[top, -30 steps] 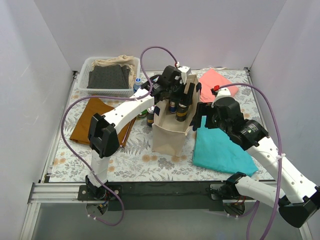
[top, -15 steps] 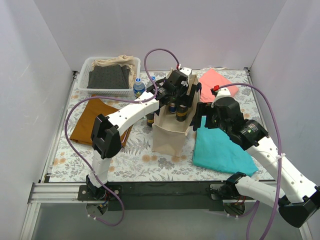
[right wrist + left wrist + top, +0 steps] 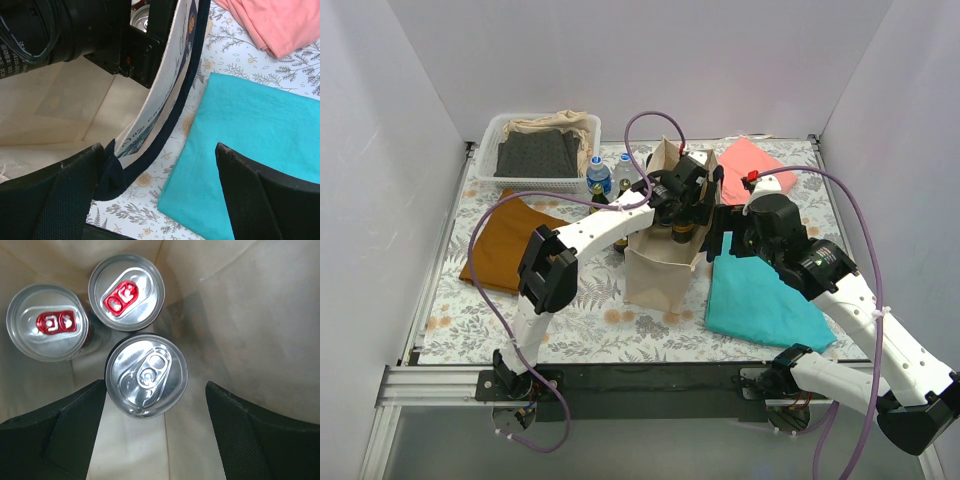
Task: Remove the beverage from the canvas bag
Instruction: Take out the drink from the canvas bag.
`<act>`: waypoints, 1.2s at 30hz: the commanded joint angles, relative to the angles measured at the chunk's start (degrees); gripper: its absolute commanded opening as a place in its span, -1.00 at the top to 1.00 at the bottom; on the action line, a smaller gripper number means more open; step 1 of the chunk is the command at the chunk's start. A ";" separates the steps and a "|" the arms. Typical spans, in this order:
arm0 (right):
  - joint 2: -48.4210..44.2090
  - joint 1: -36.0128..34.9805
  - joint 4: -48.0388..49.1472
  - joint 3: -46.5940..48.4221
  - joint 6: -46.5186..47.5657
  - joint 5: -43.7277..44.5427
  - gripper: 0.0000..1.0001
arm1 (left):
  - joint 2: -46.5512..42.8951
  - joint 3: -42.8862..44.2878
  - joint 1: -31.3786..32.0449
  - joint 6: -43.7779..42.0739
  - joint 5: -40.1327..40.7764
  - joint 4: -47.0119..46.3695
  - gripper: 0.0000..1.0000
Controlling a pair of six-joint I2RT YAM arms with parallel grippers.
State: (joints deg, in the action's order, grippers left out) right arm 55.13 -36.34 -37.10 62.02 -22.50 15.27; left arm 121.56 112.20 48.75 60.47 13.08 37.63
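The canvas bag (image 3: 656,272) stands upright mid-table with its mouth open. In the left wrist view I look straight down into it. Three beverage cans stand on its floor: one with a silver tab (image 3: 146,375) and two with red tabs (image 3: 126,291) (image 3: 47,321). My left gripper (image 3: 156,432) (image 3: 681,212) is open inside the bag, its fingertips on either side just short of the silver-tab can, touching nothing. My right gripper (image 3: 157,195) (image 3: 720,238) is open at the bag's right rim. The navy handle (image 3: 175,120) lies between its fingers, against the left one.
A white basket (image 3: 490,150) of folded cloth sits at the back left, with two water bottles (image 3: 598,176) beside it. A brown cloth (image 3: 503,248) lies left of the bag, a teal cloth (image 3: 760,300) right of it, a pink cloth (image 3: 752,165) behind.
My left arm has swung right and lowered its gripper into the bag's mouth, uncovering the water bottles behind it. The right arm has stayed still.
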 commanded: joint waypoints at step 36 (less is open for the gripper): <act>-0.20 0.30 0.80 0.21 0.35 0.73 -0.95 | 2.02 3.37 0.47 4.05 5.82 -0.71 0.56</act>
State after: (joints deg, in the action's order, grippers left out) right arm 55.13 -36.34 -37.10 62.02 -22.46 15.29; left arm 124.40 113.43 49.08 64.51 18.35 37.34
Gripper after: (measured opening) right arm 0.972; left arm 0.596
